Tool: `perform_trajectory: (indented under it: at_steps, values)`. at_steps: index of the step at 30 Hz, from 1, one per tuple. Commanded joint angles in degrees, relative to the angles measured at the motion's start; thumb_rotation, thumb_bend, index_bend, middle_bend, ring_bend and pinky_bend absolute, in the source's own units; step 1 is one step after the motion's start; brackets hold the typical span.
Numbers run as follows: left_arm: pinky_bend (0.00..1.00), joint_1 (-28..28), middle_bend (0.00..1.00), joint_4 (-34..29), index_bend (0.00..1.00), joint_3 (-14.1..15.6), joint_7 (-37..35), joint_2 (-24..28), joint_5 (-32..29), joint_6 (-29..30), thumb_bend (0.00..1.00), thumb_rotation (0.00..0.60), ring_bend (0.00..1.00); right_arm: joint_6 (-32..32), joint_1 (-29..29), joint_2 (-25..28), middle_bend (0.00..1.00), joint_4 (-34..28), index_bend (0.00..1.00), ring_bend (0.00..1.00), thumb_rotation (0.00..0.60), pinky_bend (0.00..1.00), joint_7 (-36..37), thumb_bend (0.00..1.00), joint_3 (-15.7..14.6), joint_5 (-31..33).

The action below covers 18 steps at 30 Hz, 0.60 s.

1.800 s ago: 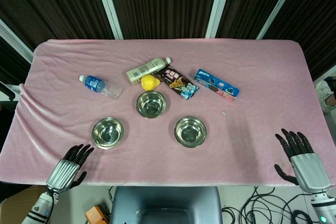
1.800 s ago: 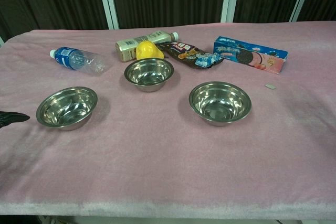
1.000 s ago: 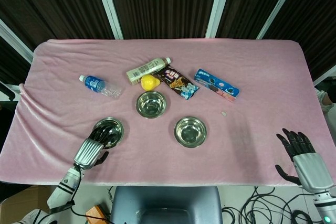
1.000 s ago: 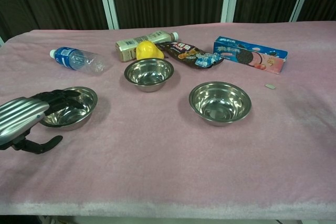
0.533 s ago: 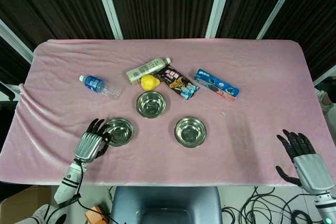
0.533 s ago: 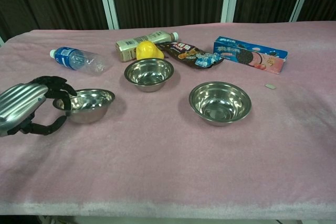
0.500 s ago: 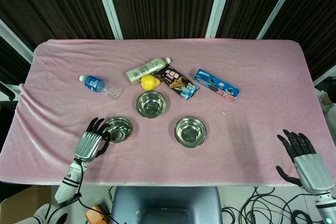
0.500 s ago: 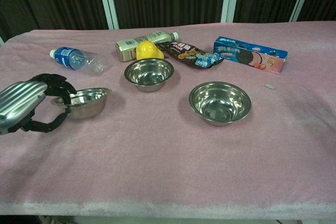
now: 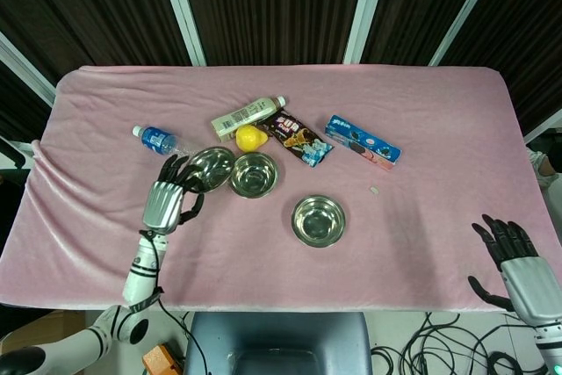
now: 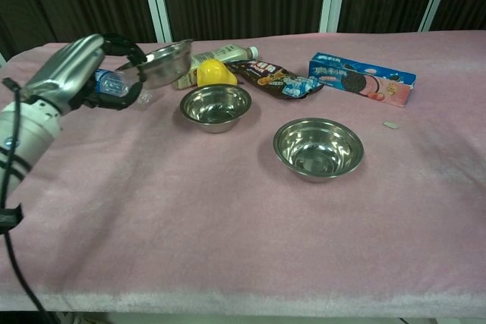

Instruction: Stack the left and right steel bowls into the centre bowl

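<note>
My left hand (image 9: 169, 196) (image 10: 83, 72) grips the left steel bowl (image 9: 210, 165) (image 10: 161, 62) by its rim and holds it in the air, just left of the centre bowl (image 9: 253, 174) (image 10: 216, 107). The right steel bowl (image 9: 318, 220) (image 10: 318, 148) sits on the pink cloth, nearer the front. Down at the lower right corner of the head view, off the table's front edge, my right hand (image 9: 518, 268) is open and holds nothing. The chest view does not show it.
Behind the bowls lie a water bottle (image 9: 158, 140) (image 10: 102, 83), a beige drink bottle (image 9: 248, 115) (image 10: 186, 66), a yellow fruit (image 9: 251, 138) (image 10: 215, 73), a snack packet (image 9: 296, 139) (image 10: 275, 77) and a blue biscuit box (image 9: 363, 142) (image 10: 361, 79). A small white scrap (image 9: 374, 190) (image 10: 391, 124) lies near the right bowl.
My left hand has lifted the left bowl off the cloth and carried it up and back toward the centre bowl. The right hand has barely moved.
</note>
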Motion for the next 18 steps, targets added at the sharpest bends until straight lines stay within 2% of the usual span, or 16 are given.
perform_trajectory:
  at_steps: [1,7,12,14,18]
  values:
    - [0.12,-5.4,0.32,4.36,0.7,-2.65,2.41,-4.75,-2.94,-4.99,0.43,0.6,0.15,0.15,-0.1,0.45,0.0,0.25,0.06,0.0,0.6,0.0,1.21,0.43,0.19,0.43]
    - [0.12,-9.42,0.31,12.06,0.67,-2.4,5.2,-10.51,-4.4,-7.63,0.42,0.6,0.14,0.01,-0.02,1.13,0.0,0.67,0.06,0.0,0.6,0.0,3.24,0.44,0.19,0.54]
    - [0.12,-11.4,0.29,18.66,0.58,-2.68,6.85,-14.26,-6.61,-10.39,0.42,0.6,0.13,0.83,-0.39,1.73,0.0,0.87,0.06,0.0,0.6,0.0,4.64,0.44,0.0,0.03]
    - [0.11,-11.58,0.24,18.98,0.49,-2.67,6.12,-14.47,-7.84,-12.97,0.42,0.6,0.1,1.58,-0.68,1.82,0.0,0.94,0.06,0.0,0.6,0.0,5.32,0.44,0.12,0.0]
    - [0.1,-11.03,0.03,16.24,0.09,-2.47,4.02,-13.38,-9.64,-16.44,0.42,0.6,0.0,2.64,-1.11,1.91,0.0,1.23,0.06,0.0,0.6,0.0,6.22,0.43,0.38,0.05]
